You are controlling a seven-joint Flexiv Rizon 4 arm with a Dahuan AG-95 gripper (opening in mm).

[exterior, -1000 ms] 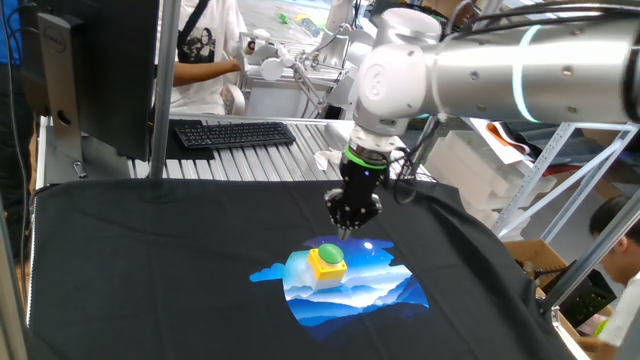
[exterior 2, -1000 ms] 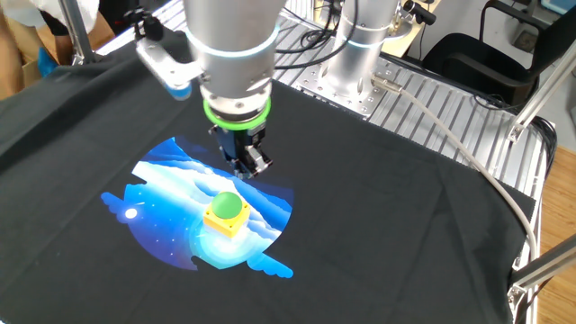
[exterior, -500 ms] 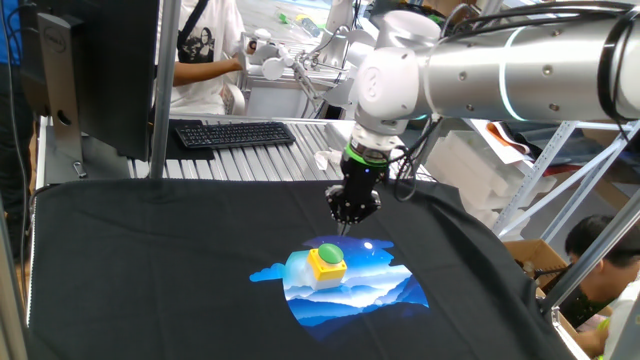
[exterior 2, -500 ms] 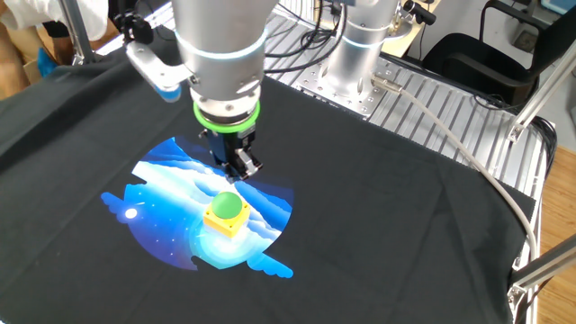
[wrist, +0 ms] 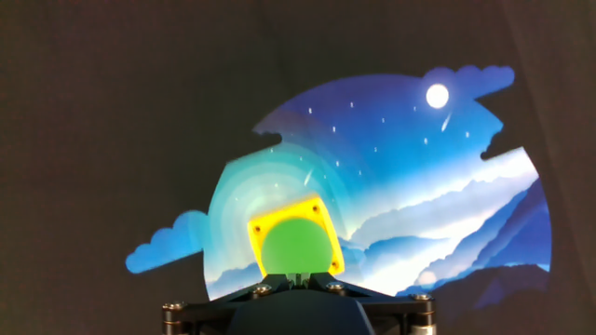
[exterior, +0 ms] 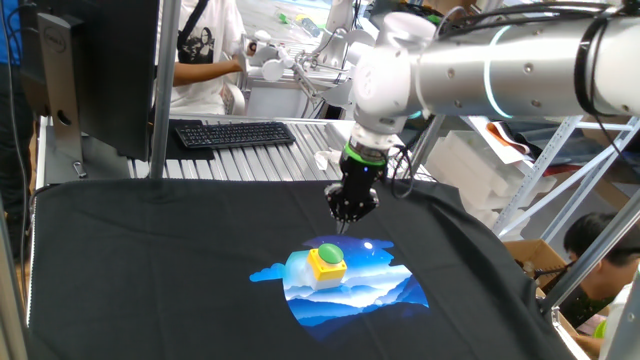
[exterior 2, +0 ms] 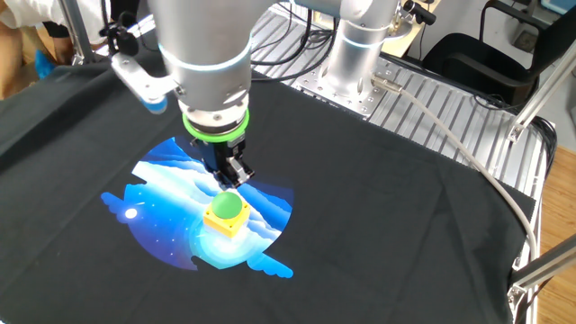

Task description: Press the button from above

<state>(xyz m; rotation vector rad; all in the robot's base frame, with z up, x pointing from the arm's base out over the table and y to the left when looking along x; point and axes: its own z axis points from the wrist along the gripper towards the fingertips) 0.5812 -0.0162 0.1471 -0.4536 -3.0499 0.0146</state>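
Note:
The button (exterior: 327, 252) is a green dome on a yellow box (exterior: 328, 267) that stands on a blue sky picture on the black cloth. It also shows in the other fixed view (exterior 2: 228, 206) and in the hand view (wrist: 296, 247), low in the middle. My gripper (exterior: 344, 224) points straight down and hangs above the cloth, just behind and slightly right of the button, not touching it. In the other fixed view the gripper (exterior 2: 236, 182) tip sits just above the dome's far edge. The fingertips (wrist: 296, 275) meet in one point, so the gripper is shut and empty.
The black cloth (exterior 2: 378, 207) covers the table, with the blue picture (exterior 2: 162, 207) round the box. A keyboard (exterior: 232, 132) and a monitor lie behind the table. The arm's base (exterior 2: 355, 54) stands on a ribbed metal plate at the far edge.
The gripper has shifted sideways toward the button, a little lower, and now hangs almost over its far edge. The button and box have not moved.

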